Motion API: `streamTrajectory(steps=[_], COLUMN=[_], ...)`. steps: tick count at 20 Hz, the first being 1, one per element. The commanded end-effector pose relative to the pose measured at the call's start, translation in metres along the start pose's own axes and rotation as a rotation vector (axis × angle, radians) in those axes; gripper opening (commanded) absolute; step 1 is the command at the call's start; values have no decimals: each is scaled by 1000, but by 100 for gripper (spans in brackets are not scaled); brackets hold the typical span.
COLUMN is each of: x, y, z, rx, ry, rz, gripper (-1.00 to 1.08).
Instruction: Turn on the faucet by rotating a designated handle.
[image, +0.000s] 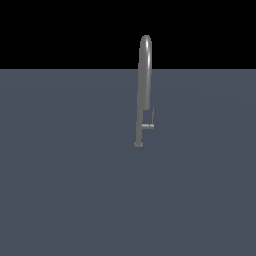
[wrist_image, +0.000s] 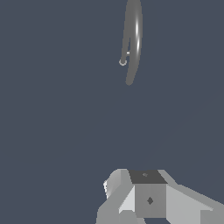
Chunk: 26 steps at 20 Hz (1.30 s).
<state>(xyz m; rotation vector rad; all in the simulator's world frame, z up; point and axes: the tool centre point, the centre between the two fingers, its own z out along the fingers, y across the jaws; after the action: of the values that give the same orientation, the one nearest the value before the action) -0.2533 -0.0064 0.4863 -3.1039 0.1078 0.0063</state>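
Grey and white blocky parts of the arm are seen nearest in the wrist view; the tool's fingers are not seen in either view, so whether it is wide or narrow cannot be told. No arm is seen in the exterior view.

Beyond those parts a flat slate-blue tabletop (image: 65, 190) is spread out, bare around the faucet. In the exterior view the faucet (image: 144, 85) is stood upright on the tabletop, slightly toward 1 o'clock from the picture's middle, well apart from the arm parts as seen from the wrist. It is a slim grey metal tube with a narrow inverted-U arch on top, carried on a small round base. Its arch is raised above the tabletop's far edge against a black background.

Low on the stem, a short horizontal stub is pointed toward 3 o'clock in the exterior view, and the handle (image: 152, 117), a thin grey lever, is set upright at its end, toward 12 o'clock, just beside the tube.
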Motion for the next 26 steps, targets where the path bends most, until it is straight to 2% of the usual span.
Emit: streamTrajectory(steps=[1,7,13,19,26], x=[0,5,20,45,85], y=[0,0,-1,0,3], z=[0,1,2,7,17], rx=[0,11,42,97,184], ry=[0,-11,-46,-104,-197], rz=[0,11,46,105,198], gripper=[-100,-100,-100,-100,-100])
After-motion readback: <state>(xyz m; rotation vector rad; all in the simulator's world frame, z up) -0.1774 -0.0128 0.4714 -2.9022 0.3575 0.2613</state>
